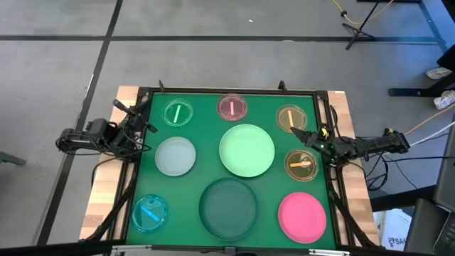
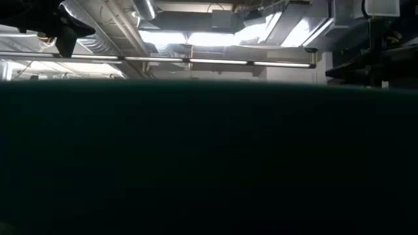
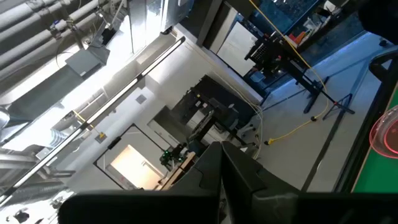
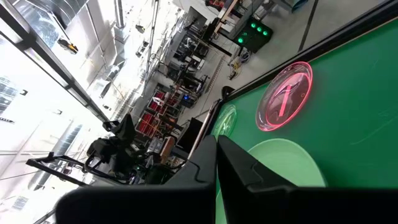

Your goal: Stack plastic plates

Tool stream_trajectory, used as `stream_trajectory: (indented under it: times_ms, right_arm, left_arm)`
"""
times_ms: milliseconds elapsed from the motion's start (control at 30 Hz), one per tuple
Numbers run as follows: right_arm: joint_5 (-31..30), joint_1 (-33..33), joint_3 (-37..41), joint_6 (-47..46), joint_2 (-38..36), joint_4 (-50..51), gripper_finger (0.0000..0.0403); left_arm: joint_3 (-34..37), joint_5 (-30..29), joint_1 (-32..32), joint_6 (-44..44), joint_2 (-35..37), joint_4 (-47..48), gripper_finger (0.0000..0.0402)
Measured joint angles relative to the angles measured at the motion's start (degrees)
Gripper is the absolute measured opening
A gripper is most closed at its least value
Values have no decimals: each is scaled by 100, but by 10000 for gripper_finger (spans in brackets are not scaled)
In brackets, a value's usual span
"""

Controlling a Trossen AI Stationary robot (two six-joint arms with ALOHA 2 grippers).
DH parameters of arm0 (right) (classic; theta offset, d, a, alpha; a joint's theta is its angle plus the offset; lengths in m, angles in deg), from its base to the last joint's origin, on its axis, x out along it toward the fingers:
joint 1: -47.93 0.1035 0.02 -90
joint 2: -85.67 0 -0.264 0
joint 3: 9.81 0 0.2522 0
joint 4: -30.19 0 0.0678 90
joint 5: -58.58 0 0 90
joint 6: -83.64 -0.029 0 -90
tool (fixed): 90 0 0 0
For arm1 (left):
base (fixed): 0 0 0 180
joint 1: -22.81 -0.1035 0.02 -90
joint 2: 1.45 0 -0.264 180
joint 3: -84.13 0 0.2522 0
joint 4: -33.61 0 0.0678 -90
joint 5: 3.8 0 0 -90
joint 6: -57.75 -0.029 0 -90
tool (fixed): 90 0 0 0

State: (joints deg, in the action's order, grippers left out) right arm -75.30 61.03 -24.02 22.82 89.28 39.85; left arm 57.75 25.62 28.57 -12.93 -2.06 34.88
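Observation:
Nine round plates lie flat on the green mat. Small translucent green [image 1: 178,113], small pink [image 1: 232,108] and amber [image 1: 290,118] sit along the far side. Pale grey-green [image 1: 175,156], large light green [image 1: 247,150] and a second amber [image 1: 301,164] lie mid-table. Small blue [image 1: 150,213], large dark green [image 1: 229,208] and large pink [image 1: 302,217] are near. My left gripper [image 1: 146,119] hovers shut at the mat's left edge, beside the small green plate. My right gripper [image 1: 298,134] is shut between the two amber plates. The right wrist view shows the small pink plate [image 4: 286,96] and the light green plate [image 4: 280,165].
The mat lies in a dark frame [image 1: 234,91] on a wooden table [image 1: 128,96]. Cables trail off both table sides. A dark mass fills most of the low view [image 2: 209,163]. Bare mat lies between the plates. A stand's legs [image 1: 359,28] are on the floor beyond.

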Motion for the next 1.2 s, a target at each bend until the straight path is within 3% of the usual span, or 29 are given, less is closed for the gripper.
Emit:
stream_trajectory:
  times_ms: [867, 933, 1067, 1200]
  right_arm:
    - [-161, 0, 0, 137, 0, -15, 5]
    - [-173, 0, 0, 343, -2, -15, 5]
    - [239, 0, 2, 1228, 0, -106, 5]
    - [897, 0, 2, 2194, 0, -528, 5]
  left_arm:
    - [0, 39, 0, 28, 0, 1, 5]
    - [-1, 489, -1, 718, 2, 0, 5]
    - [-1, 2118, 0, 3228, 0, -25, 5]
    - [-4, 2728, 0, 5182, 2, -232, 5]
